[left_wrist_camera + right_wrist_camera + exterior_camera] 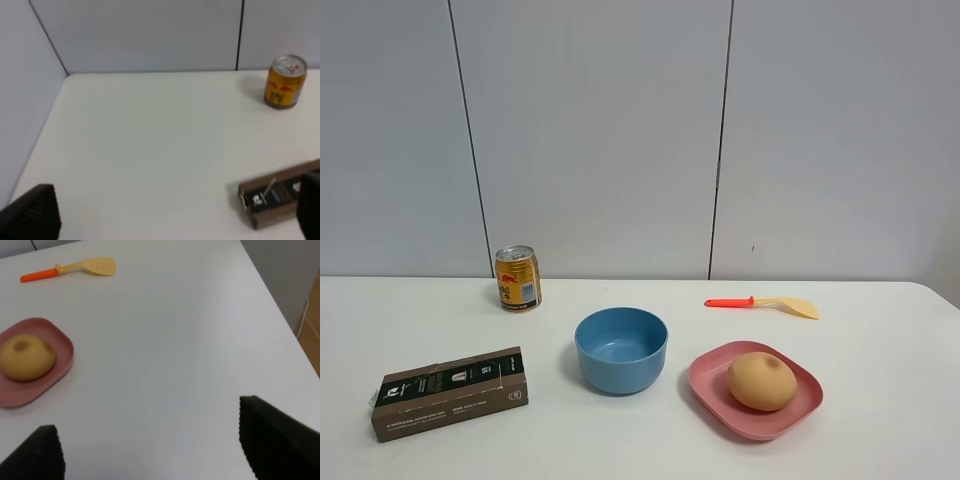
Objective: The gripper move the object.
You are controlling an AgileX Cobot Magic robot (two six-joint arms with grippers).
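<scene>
The object, a round tan-orange ball (761,381), lies on a pink plate (712,400) at the front right of the white table. Neither gripper shows in the exterior high view. In the right wrist view the ball (26,357) sits on the plate (60,375), off to one side and well ahead of my right gripper (150,450). That gripper is open and empty, with its black fingertips (275,440) wide apart above bare table. My left gripper (170,220) is also open and empty over the table's left part, far from the ball.
A blue bowl (620,349) stands just left of the plate. A gold can (518,278) stands at the back left. A dark box (450,392) lies at the front left. An orange-handled spatula (765,302) lies behind the plate. The table's right edge (280,315) is near.
</scene>
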